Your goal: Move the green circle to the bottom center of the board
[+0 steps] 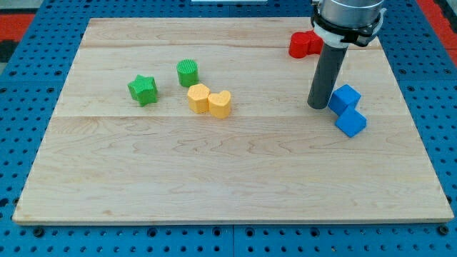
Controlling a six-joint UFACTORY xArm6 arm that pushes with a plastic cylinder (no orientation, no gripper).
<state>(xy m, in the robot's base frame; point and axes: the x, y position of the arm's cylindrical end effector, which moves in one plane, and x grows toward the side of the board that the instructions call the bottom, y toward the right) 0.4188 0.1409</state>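
The green circle stands on the wooden board at the upper left of centre. My tip rests on the board far to its right, just left of a blue block and close to touching it. A green star lies to the left of the green circle. A yellow hexagon-like block and a yellow heart sit side by side, touching, just below and right of the green circle.
A second blue block lies below the first, touching it. A red block sits near the view's top, partly behind the rod. Blue pegboard surrounds the board.
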